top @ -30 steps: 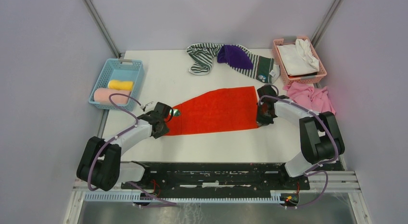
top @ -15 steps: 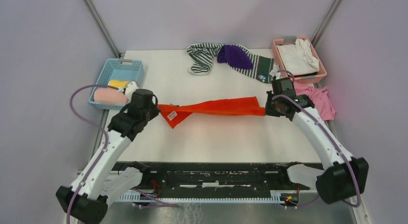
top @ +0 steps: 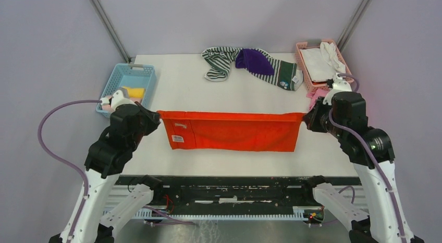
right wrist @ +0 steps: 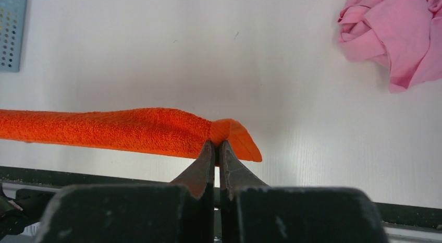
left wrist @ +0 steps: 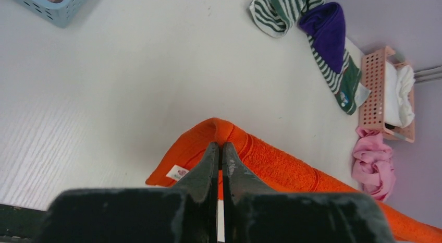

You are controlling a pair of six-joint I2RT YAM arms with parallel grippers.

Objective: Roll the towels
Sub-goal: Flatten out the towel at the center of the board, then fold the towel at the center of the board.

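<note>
An orange-red towel (top: 234,131) hangs stretched out flat above the table, its top edge taut between my two grippers. My left gripper (top: 156,116) is shut on the towel's left top corner (left wrist: 229,133). My right gripper (top: 305,118) is shut on the right top corner (right wrist: 229,133). A small white tag (top: 179,138) shows near the towel's left side. At the back lie a green-and-white striped towel and a purple towel. A pink towel (right wrist: 396,34) lies crumpled at the right.
A blue basket (top: 121,76) at the left holds a yellow roll (top: 134,92), partly behind my left arm. A pink basket (top: 306,70) at the back right holds white cloth (top: 323,60). The black mounting rail (top: 229,188) runs along the near table edge.
Both arms rose and drew apart. The orange-red towel went from lying on the table to hanging spread and taut. My left gripper shut on its corner.
</note>
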